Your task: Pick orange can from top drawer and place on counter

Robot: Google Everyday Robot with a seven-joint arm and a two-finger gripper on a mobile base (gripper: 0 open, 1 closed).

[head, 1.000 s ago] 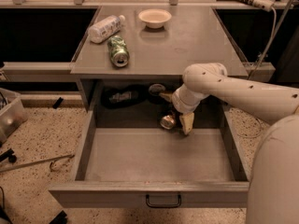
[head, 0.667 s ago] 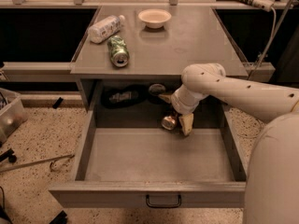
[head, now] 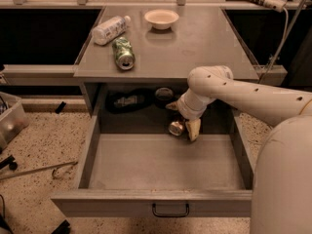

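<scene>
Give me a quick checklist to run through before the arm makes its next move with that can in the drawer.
1. Top drawer pulled fully open: ok.
2. Gripper down at the back of the drawer, right against the orange can: ok.
3. Firm hold on the can: not yet.
4. Straight-up lift path: not ok, the counter seems to overhang the can, so draw it forward first.
5. Bare counter space to set it down, right of the green can and in front of the bowl: ok.
</scene>
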